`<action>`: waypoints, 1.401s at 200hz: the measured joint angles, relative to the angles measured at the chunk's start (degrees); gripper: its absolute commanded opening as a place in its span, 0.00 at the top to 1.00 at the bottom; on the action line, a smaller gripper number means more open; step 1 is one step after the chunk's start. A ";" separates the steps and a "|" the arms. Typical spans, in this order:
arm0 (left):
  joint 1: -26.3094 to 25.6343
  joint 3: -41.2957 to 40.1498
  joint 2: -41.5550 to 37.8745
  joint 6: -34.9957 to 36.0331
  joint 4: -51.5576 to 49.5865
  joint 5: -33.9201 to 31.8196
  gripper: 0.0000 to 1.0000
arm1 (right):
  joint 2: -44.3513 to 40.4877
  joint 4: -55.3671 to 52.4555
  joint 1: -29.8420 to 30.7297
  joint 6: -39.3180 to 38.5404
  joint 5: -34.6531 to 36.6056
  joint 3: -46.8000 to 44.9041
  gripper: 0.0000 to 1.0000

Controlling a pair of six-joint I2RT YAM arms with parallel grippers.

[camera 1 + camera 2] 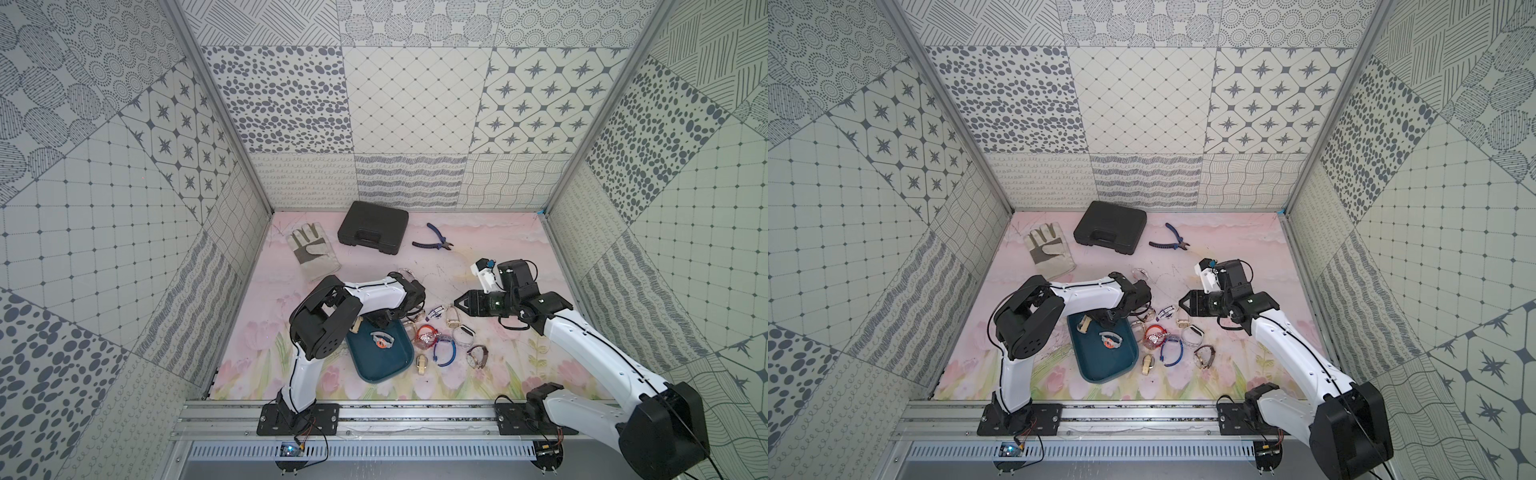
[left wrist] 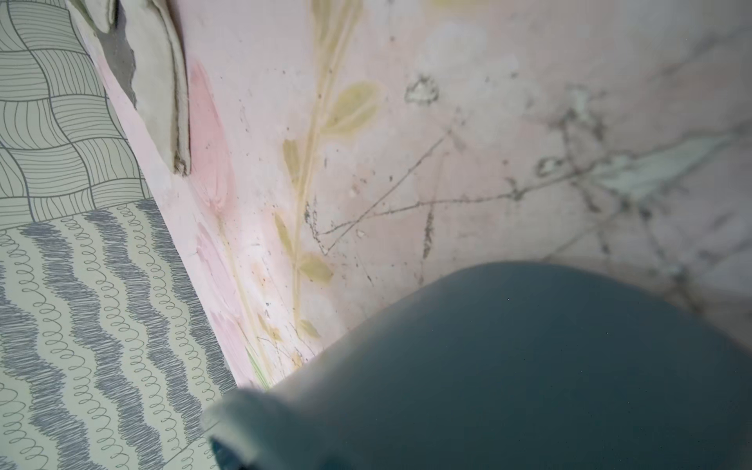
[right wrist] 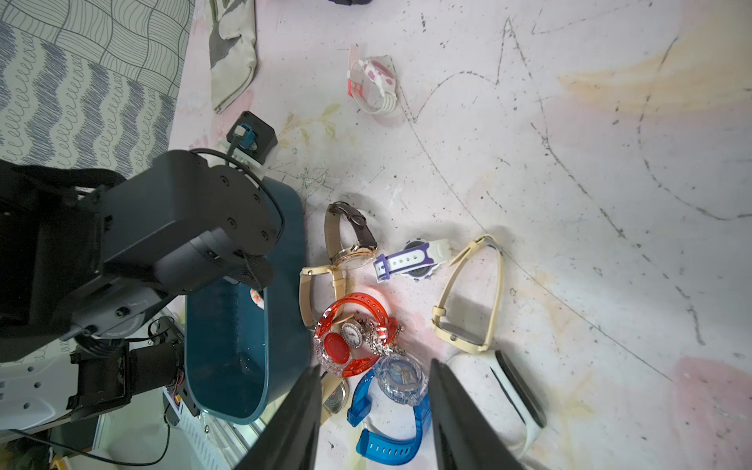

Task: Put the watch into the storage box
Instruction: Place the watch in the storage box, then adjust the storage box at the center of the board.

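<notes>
Left gripper [image 1: 1108, 316] hangs over the far end of the storage box [image 1: 1100, 368]. A beige-strap watch [image 1: 1084, 323] lies inside the box just beside it. The fingers are hidden under the wrist, so I cannot tell how wide they stand or whether they touch the strap. A grey watch with orange face [image 1: 1111, 340] lies mid-box.

Right gripper [image 3: 374, 366] hovers with fingers parted and nothing between them, above the loose pile: red watch [image 3: 335, 344], blue watch [image 3: 388, 441], others close by.

My read: the placing step on the left is about done. Next I lift the left arm straight up, clear of the rim and without snagging the strap. Then I lower the right onto a single watch, with care, since the bands overlap.
</notes>
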 measured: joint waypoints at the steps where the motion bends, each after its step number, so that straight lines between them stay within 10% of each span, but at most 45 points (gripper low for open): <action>1: -0.02 0.02 -0.07 0.02 0.00 0.02 0.55 | 0.00 0.00 0.02 0.00 0.00 0.00 0.53; 126: -1.62 -0.11 -18.64 1.03 1.09 4.63 0.50 | 0.04 0.48 0.13 0.00 -0.39 0.00 0.51; 209: 10.51 -24.70 -55.74 -4.94 13.09 20.96 0.64 | 5.35 0.33 2.64 0.52 0.28 0.44 0.52; 280: 12.87 -37.46 -58.62 -10.34 20.24 30.69 0.72 | 7.45 0.92 6.23 1.09 1.68 2.40 0.51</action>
